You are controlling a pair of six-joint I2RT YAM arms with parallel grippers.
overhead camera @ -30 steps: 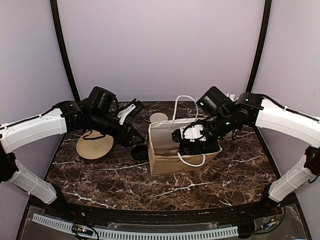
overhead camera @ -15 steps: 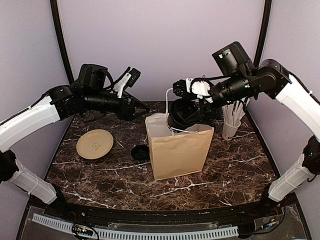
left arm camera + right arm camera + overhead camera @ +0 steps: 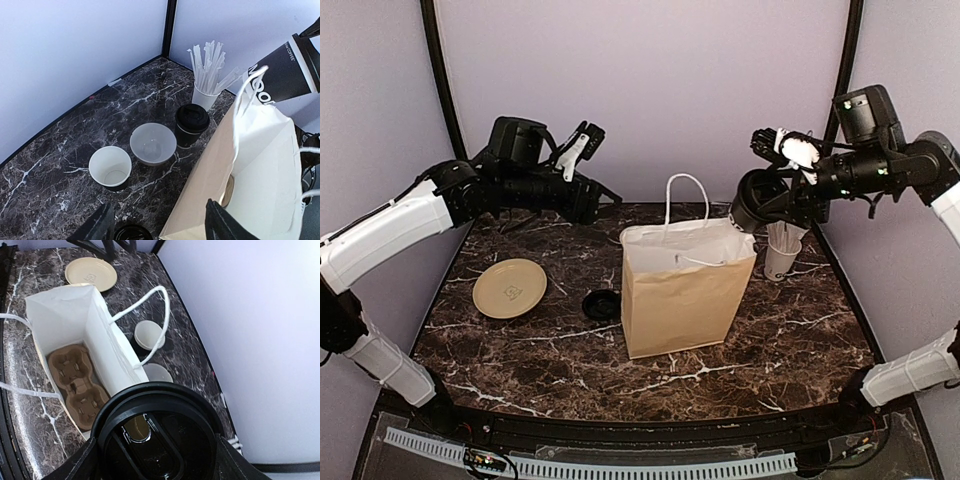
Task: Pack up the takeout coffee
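My right gripper (image 3: 765, 190) is shut on a takeout coffee cup (image 3: 748, 210), black with a dome lid (image 3: 160, 435). It hangs tilted in the air over the right rim of the upright brown paper bag (image 3: 685, 290). In the bag's bottom lies a cardboard cup carrier (image 3: 75, 385). Behind the bag stand a second lidded coffee cup (image 3: 192, 125) and an open black cup without a lid (image 3: 110, 167). A loose black lid (image 3: 601, 304) lies left of the bag. My left gripper (image 3: 598, 200) hovers open and empty, high at the back left.
A tan plate (image 3: 510, 288) lies at the left of the marble table. A low white bowl (image 3: 152, 143) sits between the two cups behind the bag. A white cup of wrapped straws (image 3: 782, 255) stands at the back right, just below the held cup.
The right arm has lifted the cup from the bag's mouth and carried it up and right. The bag now stands upright. The left arm rose off the table and drew back.
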